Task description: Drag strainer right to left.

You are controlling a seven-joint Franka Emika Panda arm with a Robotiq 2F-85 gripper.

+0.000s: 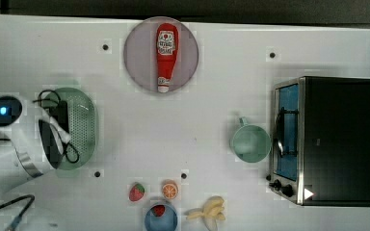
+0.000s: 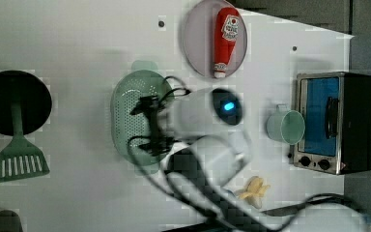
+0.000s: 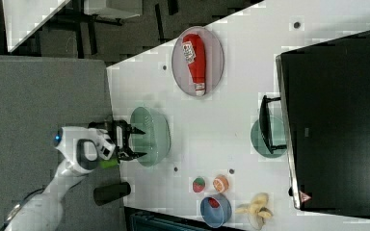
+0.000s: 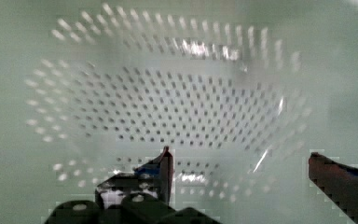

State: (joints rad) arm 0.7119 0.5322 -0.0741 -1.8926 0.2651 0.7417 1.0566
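The strainer [image 1: 79,127] is seen at nine o'clock on the white worktop [image 1: 197,120] in the top view; the end effector [image 3: 137,141] is held over the strainer's bowl with its fingers [image 4: 165,170] spread wide, pinching nothing; the green cup [image 1: 250,143] is set at three o'clock, well apart.

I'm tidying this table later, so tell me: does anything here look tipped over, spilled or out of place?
Only the ketchup bottle: it lies flat on its side on the grey plate, cap toward the table's middle. The strainer and mint cup sit upright, nothing looks spilled, and the open gripper is over the strainer.
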